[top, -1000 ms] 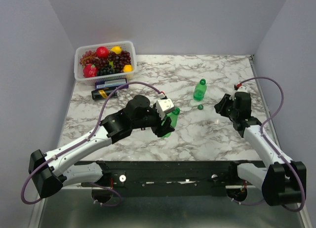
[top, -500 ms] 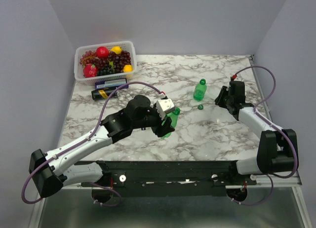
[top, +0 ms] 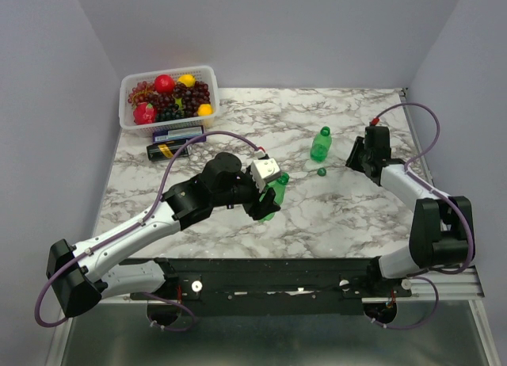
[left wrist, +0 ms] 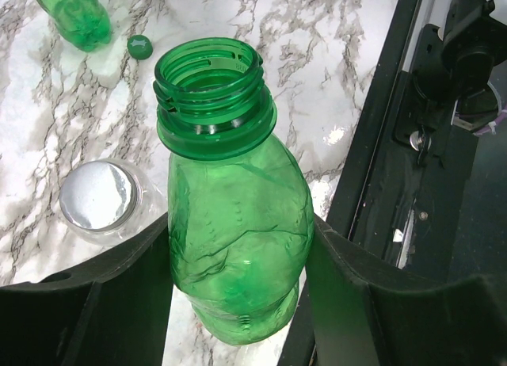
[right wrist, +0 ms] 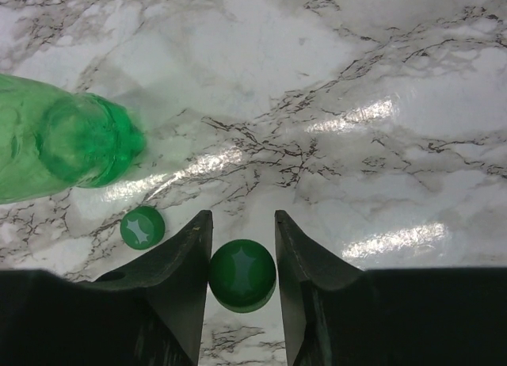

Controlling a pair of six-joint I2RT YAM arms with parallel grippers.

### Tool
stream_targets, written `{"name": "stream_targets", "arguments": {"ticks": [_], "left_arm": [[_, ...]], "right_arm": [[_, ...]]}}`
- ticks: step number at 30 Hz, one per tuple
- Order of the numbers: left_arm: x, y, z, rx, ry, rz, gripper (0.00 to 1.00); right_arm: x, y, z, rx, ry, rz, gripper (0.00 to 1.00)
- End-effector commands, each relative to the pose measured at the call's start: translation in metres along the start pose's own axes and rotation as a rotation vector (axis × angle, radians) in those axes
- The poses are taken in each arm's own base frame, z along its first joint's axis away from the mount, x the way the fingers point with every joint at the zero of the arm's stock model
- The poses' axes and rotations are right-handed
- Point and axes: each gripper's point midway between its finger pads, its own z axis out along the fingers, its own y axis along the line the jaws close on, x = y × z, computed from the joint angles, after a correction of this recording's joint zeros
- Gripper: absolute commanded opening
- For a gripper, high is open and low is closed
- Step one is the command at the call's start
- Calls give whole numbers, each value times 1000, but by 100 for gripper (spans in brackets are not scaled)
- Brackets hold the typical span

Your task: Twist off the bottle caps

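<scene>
Here, green cap in right hand.

Marble table, basket, can, bottle, cap

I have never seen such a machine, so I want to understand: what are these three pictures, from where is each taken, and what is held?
These are two robot arms at a marble table. One picture looks down from above; the other two come from cameras on the wrists. The left gripper holds an open green bottle. The right gripper pinches a green cap. On the table are another green bottle, a loose cap, a clear bottle with a silver cap, a fruit basket and a dark can.
</scene>
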Motion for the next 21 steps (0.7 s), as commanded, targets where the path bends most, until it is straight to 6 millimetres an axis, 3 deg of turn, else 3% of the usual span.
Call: {"name": "stream_targets", "arguments": {"ticks": [1,6,17,21], "left_arm": [[-2,-1,0,1,-9,4,20],[-2,-1,1,1,-6,3,20],[-2,0,1,-2,-5,4,20],[0,2,2,-13,0,3,20]], "right_arm": [[-6,-6,2,47,8,9,49],[-5,-6,5,52,26,8,58],[-3,-5,4,44,34,1,58],[4,2,-6,-19,31,-3,58]]}}
